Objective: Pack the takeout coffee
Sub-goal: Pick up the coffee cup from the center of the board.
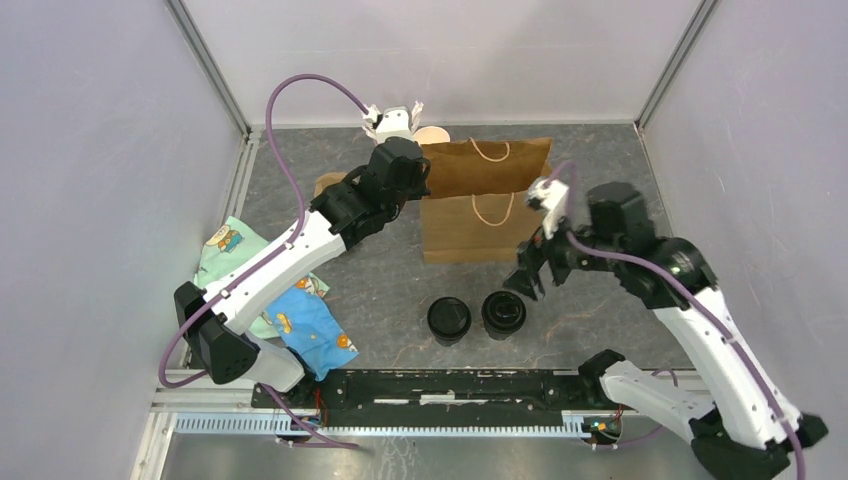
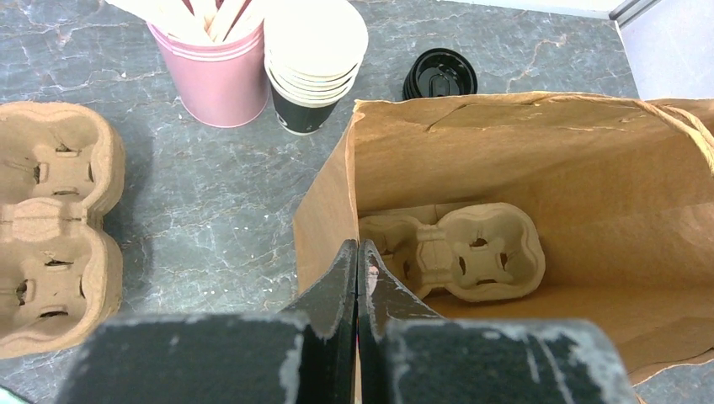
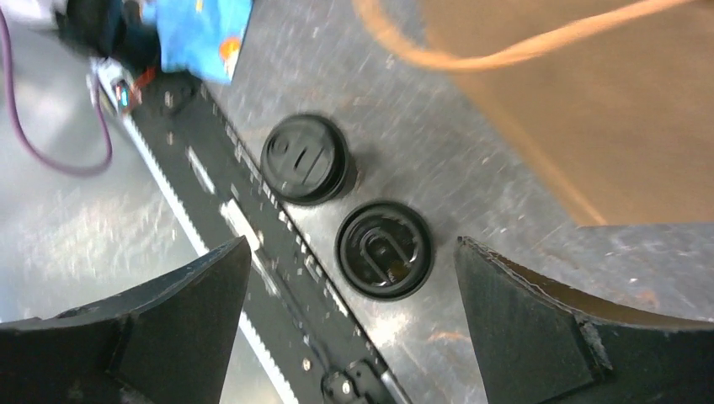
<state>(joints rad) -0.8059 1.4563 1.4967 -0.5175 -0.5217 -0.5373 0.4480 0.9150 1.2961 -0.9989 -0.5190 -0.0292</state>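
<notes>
A brown paper bag (image 2: pixel 505 160) stands open on the grey marbled table (image 2: pixel 210 194), with a pulp cup carrier (image 2: pixel 471 252) lying flat inside. Beyond it stand a stack of black lids (image 2: pixel 438 74), stacked lidless cups (image 2: pixel 313 63) and a pink cup of wooden stirrers (image 2: pixel 215 80). A second carrier (image 2: pixel 55 219) lies to the left. A blue cloth (image 1: pixel 310 325), possibly cartoon-printed, overlaps a green cloth (image 1: pixel 225 250).

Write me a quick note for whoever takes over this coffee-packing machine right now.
Left end effector: shut, apparently pinching the rim of the brown bag, which stands open.
Right end effector: open, empty, above two lidded cups on the table in front of the bag.
Done: a cup carrier lies inside the bag.
Still to do: grip each cup and lower it into the bag.
</notes>
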